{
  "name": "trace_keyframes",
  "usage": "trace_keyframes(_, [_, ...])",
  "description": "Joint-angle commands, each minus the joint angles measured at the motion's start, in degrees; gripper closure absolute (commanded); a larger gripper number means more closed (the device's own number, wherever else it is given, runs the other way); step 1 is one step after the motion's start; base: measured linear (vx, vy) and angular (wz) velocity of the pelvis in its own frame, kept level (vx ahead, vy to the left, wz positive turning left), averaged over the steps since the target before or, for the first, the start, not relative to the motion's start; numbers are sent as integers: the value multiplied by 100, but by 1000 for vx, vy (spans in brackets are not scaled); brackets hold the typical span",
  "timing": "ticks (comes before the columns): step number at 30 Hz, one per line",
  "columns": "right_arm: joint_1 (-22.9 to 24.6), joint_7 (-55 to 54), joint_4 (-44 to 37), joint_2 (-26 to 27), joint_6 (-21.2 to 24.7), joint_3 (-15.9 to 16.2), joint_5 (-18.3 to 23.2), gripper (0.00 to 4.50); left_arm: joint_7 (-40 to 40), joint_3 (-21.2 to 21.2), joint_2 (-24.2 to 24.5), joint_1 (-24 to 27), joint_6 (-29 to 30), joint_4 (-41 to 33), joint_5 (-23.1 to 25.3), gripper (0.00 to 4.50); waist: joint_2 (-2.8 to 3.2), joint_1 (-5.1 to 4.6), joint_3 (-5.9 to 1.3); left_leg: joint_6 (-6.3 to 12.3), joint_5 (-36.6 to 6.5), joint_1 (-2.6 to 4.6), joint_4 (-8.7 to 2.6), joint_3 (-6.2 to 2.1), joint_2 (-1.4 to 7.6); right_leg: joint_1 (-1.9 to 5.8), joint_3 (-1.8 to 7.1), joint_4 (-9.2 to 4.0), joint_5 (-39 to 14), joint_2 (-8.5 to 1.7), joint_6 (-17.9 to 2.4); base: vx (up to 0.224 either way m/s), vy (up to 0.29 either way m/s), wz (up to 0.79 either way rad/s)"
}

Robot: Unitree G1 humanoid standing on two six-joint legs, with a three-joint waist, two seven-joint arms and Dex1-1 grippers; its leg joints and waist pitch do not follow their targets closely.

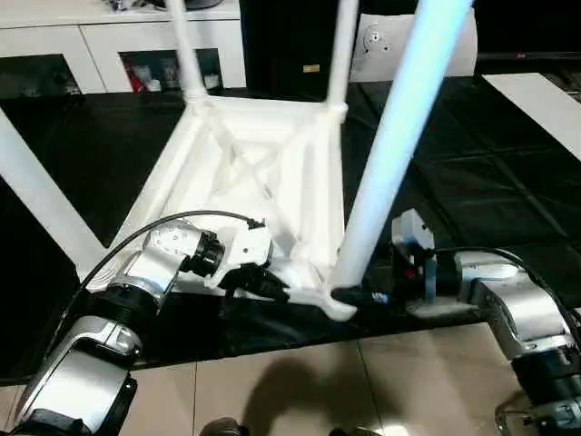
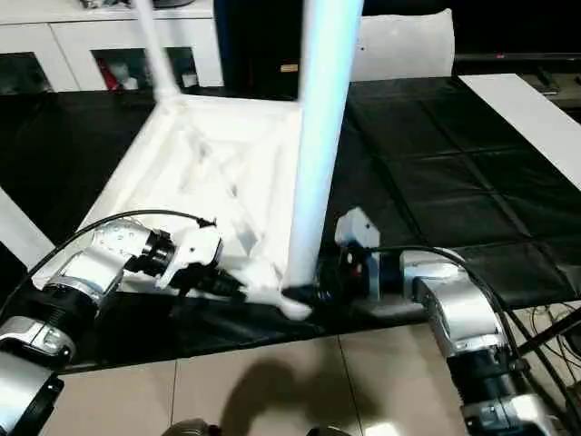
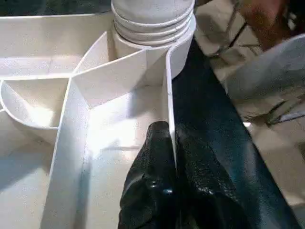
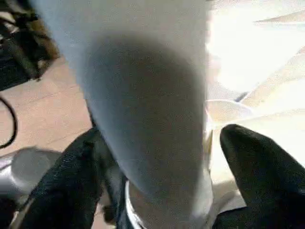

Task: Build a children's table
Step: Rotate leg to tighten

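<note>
Currently the table top (image 1: 245, 182) lies upside down mid-frame. Your left gripper (image 3: 172, 143) is clenched on its rim to steady it; your right gripper (image 4: 157, 157) straddles the near leg (image 1: 390, 154) at its corner socket, fingers spread and grasping nothing.

From my seat, the near leg (image 1: 390, 154) runs off the top edge, so I can't see its far end. Both far legs (image 1: 184, 45) are cut off the same way. In the right wrist view that near leg (image 4: 143, 95) is a close blur hiding its threaded base. Cabinet contents (image 1: 145, 71) are too small to read.
</note>
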Motion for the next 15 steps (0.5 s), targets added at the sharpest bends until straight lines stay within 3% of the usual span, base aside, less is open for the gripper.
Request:
trace_keyframes(1, [-125,191,54,-64,-6,50,93,85,-336,-256,-48,-102,-160,-116,51,450,-16,-17,-453,521,-489,37,-338,-77,377,388,406,-304,-480,-526,-1356,0,0,0])
trace_keyframes(8, [-188,694,98,-208,66,216,193,136,-436,-275,-61,-176,-268,-9,41,450,-47,36,-450,481,-524,32,-327,-67,365,382,404,-342,-842,-518,-1186,0,0,0])
trace_keyframes(15, [-182,901,86,-330,183,275,275,197,-422,-254,-35,-194,-307,81,65,450,-47,58,-464,504,-432,26,-315,-71,359,380,399,-326,-746,-511,-1168,0,0,0])
